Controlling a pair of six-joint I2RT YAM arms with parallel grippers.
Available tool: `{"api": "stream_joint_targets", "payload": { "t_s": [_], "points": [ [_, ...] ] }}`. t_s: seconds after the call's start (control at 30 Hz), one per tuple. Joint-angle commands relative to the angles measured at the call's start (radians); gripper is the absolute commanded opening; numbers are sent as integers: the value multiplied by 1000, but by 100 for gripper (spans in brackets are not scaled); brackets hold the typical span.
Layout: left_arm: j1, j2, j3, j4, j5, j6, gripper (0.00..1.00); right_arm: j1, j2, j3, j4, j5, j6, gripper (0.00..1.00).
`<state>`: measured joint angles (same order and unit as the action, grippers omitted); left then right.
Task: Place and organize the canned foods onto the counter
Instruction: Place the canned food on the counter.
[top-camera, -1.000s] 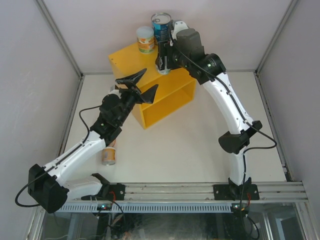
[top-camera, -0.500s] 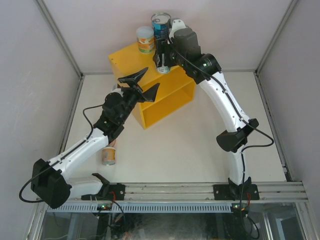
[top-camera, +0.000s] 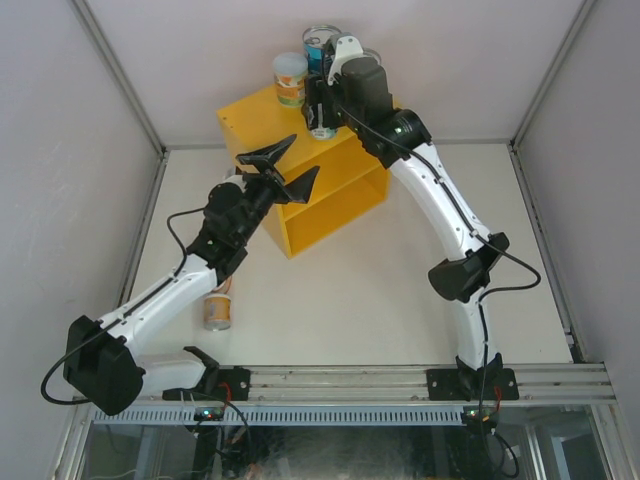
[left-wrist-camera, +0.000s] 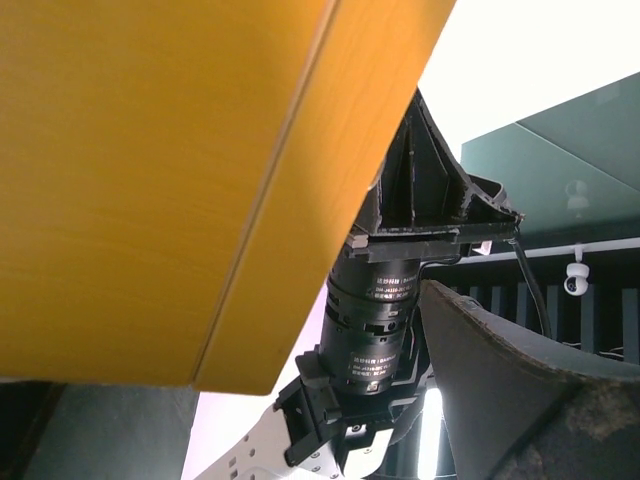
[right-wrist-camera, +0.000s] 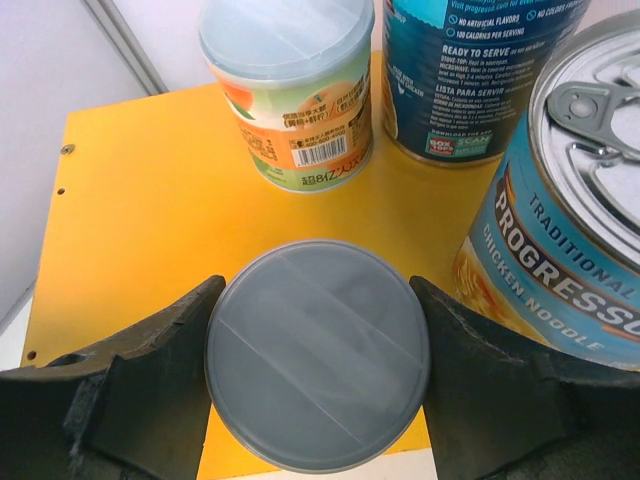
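Note:
Over the front of the yellow counter (right-wrist-camera: 130, 220) my right gripper (right-wrist-camera: 317, 300) is shut on a small pale-lidded can (right-wrist-camera: 317, 370), a finger against each side of it. Behind it on the counter top stand another small can with an orange label (right-wrist-camera: 288, 90) and two tall blue-labelled cans (right-wrist-camera: 480, 80) (right-wrist-camera: 570, 220). In the top view my left gripper (top-camera: 303, 156) hangs open and empty at the counter's (top-camera: 255, 120) near left corner. One more can (top-camera: 217, 310) lies on the table beside the left arm.
The left wrist view shows the counter's yellow side (left-wrist-camera: 150, 180) close up, one dark finger (left-wrist-camera: 520, 400) and an arm joint. The counter's open shelf (top-camera: 340, 200) faces front right. Grey walls and metal rails enclose the table.
The right arm has carried the small can a little farther back and left over the counter top. The left arm has barely shifted.

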<state>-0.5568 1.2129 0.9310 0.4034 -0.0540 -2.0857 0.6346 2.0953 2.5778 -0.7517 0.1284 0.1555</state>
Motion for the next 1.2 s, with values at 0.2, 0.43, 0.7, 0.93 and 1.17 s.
{"api": "stream_joint_targets", "payload": {
  "t_s": [0.2, 0.43, 0.7, 0.93, 1.17],
  "points": [
    [35, -12, -9, 92, 41, -26, 86, 8, 54, -8, 110, 69, -80, 53],
    [45, -25, -13, 91, 55, -21, 86, 14, 53, -11, 143, 91, -105, 73],
    [47, -34, -12, 85, 62, -5, 86, 21, 33, -15, 163, 72, -117, 84],
    [47, -48, -26, 82, 57, 7, 86, 28, 7, -21, 196, 59, -133, 86],
    [52, -56, -36, 81, 55, 14, 86, 28, -15, -22, 214, 45, -141, 86]
  ]
}}
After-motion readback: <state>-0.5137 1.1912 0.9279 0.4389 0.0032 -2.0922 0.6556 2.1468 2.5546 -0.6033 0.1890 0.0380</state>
